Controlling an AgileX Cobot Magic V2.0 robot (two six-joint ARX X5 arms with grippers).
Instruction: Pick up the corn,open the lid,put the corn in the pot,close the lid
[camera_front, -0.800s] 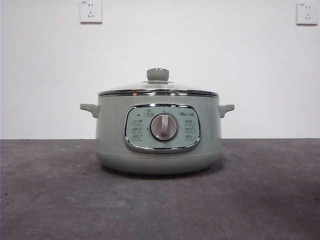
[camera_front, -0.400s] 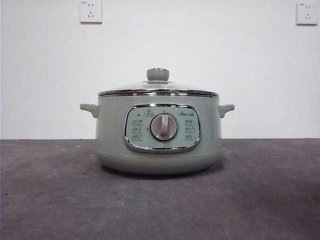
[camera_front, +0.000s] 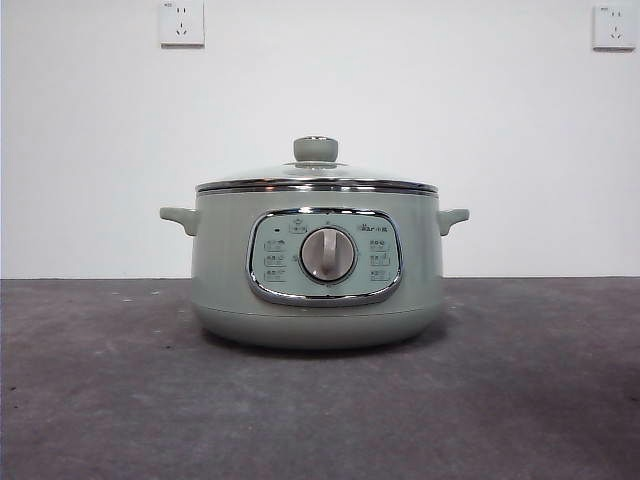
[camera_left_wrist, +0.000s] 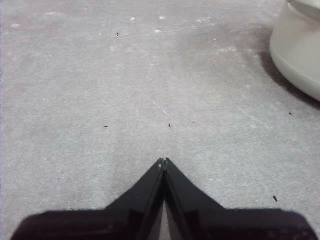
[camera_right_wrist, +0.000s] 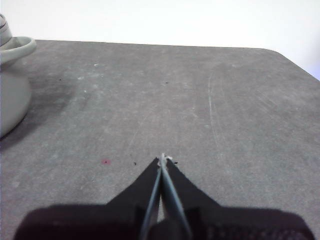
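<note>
Both hands were pressed closed and held nothing: the left hand (camera_left_wrist: 163, 162) and the right hand (camera_right_wrist: 162, 159) each hovered over bare counter (camera_front: 320, 420), the pot (camera_front: 316, 262) just at each view's edge. Lid (camera_front: 316, 178) sat closed on it. Corn appeared nowhere, so its bearing and nearer arm were undeterminable.

Looking smooth and a bit shiny: the green pot (camera_front: 316, 300), like plastic. Gleaming like bright metal: the ring round the lid (camera_front: 316, 178), the frame round the buttons and the dial (camera_front: 327, 254). Showing clear glass under a smooth green knob (camera_front: 315, 149). Looking rough, dull and scratched: the grey surface (camera_front: 110, 400). Looking dull black: both pairs of jaws.
</note>
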